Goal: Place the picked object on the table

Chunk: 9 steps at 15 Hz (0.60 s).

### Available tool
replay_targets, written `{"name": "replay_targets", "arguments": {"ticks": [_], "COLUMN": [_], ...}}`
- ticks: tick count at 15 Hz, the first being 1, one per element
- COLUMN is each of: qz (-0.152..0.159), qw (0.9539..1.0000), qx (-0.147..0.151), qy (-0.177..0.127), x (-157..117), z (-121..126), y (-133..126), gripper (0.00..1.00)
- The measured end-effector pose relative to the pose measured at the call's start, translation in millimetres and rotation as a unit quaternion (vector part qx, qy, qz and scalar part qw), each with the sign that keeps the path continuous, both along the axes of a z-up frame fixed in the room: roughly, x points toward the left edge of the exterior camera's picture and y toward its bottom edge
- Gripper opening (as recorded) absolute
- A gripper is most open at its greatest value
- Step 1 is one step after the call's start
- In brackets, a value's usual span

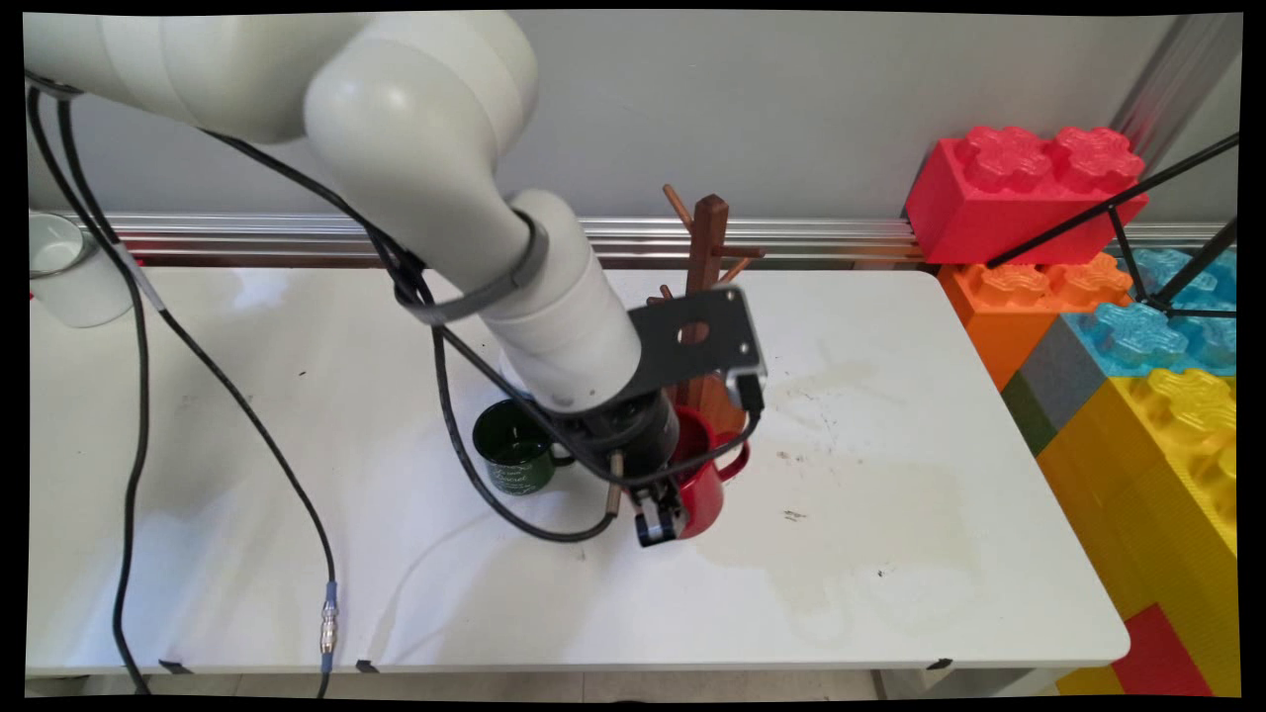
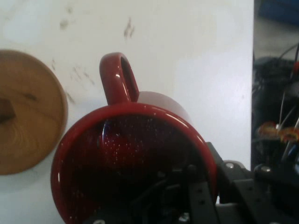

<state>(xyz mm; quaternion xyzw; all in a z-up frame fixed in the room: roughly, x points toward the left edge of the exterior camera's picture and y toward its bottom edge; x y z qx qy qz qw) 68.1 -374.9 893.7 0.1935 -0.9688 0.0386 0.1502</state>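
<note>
Hand (image 1: 661, 516) low over worktop (image 1: 890, 554), one finger inside red mug (image 1: 704, 494), other outside wall; clamped on mug rim, near side. Mug tilted, mouth toward hand camera, handle (image 2: 119, 77) on far side, pointing away from hand. Whether mug bottom touches worktop: cannot tell. Green mug (image 1: 514, 448) upright just left of hand, apart. Wooden mug tree (image 1: 707, 287) directly behind red mug, round base (image 2: 28, 112) just beside it. White cup (image 1: 67, 267) far left. Coloured big blocks (image 1: 1088, 257) off right end.

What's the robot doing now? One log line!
end effector: shut on red mug rim | green mug left | wooden mug tree behind
</note>
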Motion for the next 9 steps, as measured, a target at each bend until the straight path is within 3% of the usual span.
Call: {"name": "replay_targets", "arguments": {"ticks": [9], "qz": [-0.017], "qw": [0.998], "qx": [0.008], "qy": [-0.06], "x": [-8], "z": [-42], "y": [1], "gripper": [0.0]}}
